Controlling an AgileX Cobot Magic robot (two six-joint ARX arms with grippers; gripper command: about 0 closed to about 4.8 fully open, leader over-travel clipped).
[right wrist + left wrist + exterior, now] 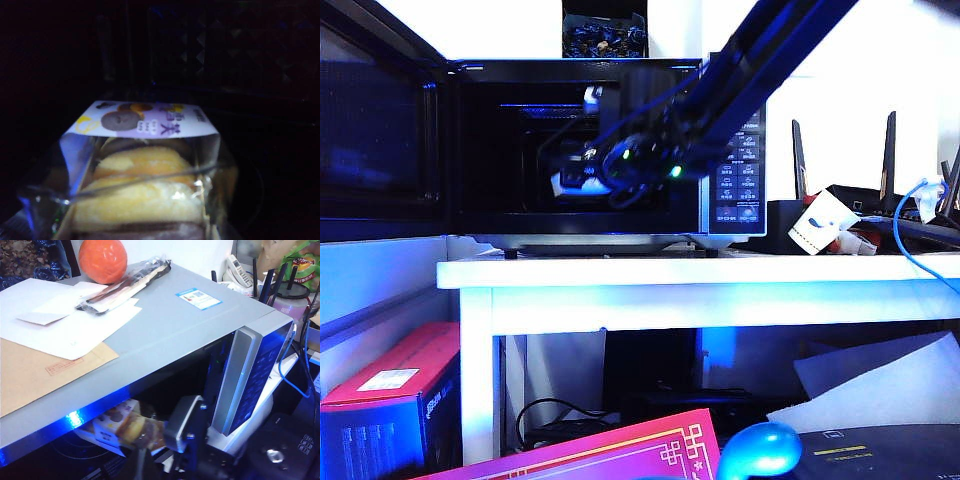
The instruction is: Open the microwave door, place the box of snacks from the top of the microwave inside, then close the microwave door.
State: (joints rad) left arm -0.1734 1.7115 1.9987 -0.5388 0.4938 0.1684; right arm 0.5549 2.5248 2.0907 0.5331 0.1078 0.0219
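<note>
The right gripper (582,175), clamped on the box of snacks (145,175) inside the microwave (735,170), should lower it flat before releasing; the left gripper is unseen.

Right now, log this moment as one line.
door: open | box of snacks: in right end effector, inside microwave cavity | left end effector: unseen

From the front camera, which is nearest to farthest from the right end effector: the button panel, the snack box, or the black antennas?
The right end effector reaches inside the microwave; the left one is unseen.
1. box of snacks, in its grip.
2. button panel, to its right.
3. black antennas, far right.
</note>
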